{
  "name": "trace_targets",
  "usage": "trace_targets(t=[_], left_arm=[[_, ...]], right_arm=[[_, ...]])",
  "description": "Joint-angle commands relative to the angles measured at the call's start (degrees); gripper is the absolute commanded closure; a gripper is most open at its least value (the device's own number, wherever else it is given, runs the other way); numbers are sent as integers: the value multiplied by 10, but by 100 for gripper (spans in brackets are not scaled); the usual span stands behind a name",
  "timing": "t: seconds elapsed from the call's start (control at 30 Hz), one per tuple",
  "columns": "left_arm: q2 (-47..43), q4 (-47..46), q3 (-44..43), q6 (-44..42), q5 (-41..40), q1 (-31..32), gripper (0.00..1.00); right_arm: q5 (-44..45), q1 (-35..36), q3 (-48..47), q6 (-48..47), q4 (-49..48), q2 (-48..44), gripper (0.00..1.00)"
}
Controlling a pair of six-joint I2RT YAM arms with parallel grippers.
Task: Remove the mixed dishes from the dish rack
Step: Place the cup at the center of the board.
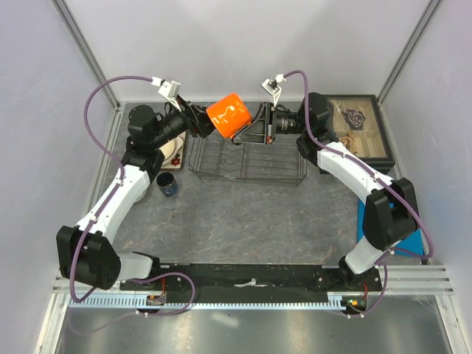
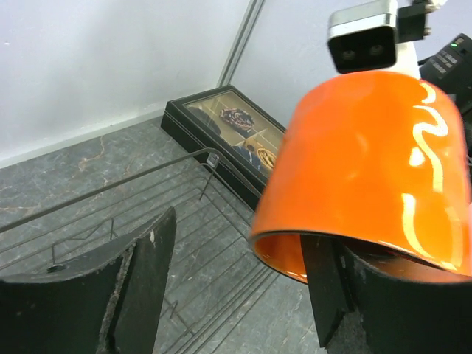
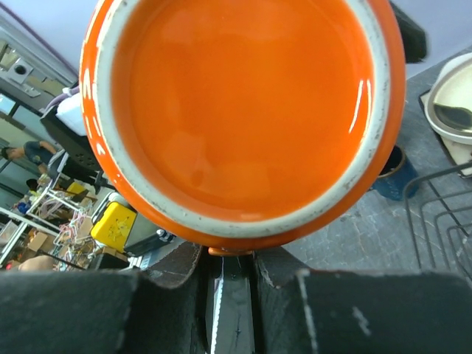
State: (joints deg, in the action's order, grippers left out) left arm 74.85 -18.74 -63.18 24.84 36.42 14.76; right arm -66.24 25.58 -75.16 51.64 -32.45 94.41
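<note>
A black glass-lidded box [image 1: 365, 133] of trinkets sits on the grey worktop [image 1: 243, 214], off to the right of the right end effector [image 1: 249, 133]. A blue mat [image 1: 414, 242] lies further right and much nearer the worktop's front edge.

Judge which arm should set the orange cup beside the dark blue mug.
Left, probably: the dark blue mug stands by that arm, and the open left claw straddles the rim of the orange cup.

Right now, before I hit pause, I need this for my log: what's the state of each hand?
Left hand: open, spread wide at the orange cup's rim.
Right hand: closed, holding the orange cup.
</note>
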Motion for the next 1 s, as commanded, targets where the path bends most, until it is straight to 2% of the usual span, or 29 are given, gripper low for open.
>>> trace_targets(t=[0.0, 0.3, 0.37, 0.53, 0.63, 0.67, 0.77, 0.87, 0.9, 0.97], left_arm=[[9, -52, -26, 42, 34, 4, 34], [19, -125, -14, 107, 101, 9, 42], [13, -136, -10, 115, 107, 13, 51], [5, -157, 1, 135, 114, 15, 63], [2, -166, 8, 137, 117, 14, 76], [1, -168, 10, 138, 118, 15, 86], [0, -169, 12, 138, 121, 15, 98], [-5, -169, 16, 137, 119, 14, 99], [-8, -166, 17, 137, 119, 14, 98], [-12, -158, 18, 126, 116, 13, 98]], right_arm=[[-5, 11, 2, 18, -96, -43, 100], [-7, 27, 15, 50, -135, -39, 100], [-9, 30, 15, 58, -150, -33, 100], [-13, 32, 16, 77, -174, -22, 100], [-14, 32, 19, 79, -175, -20, 100], [-17, 32, 19, 78, -176, -20, 100], [-19, 32, 20, 77, -174, -19, 99], [-23, 32, 22, 76, -170, -15, 89], [-24, 32, 23, 75, -169, -15, 80], [-25, 32, 26, 72, -166, -14, 70]])
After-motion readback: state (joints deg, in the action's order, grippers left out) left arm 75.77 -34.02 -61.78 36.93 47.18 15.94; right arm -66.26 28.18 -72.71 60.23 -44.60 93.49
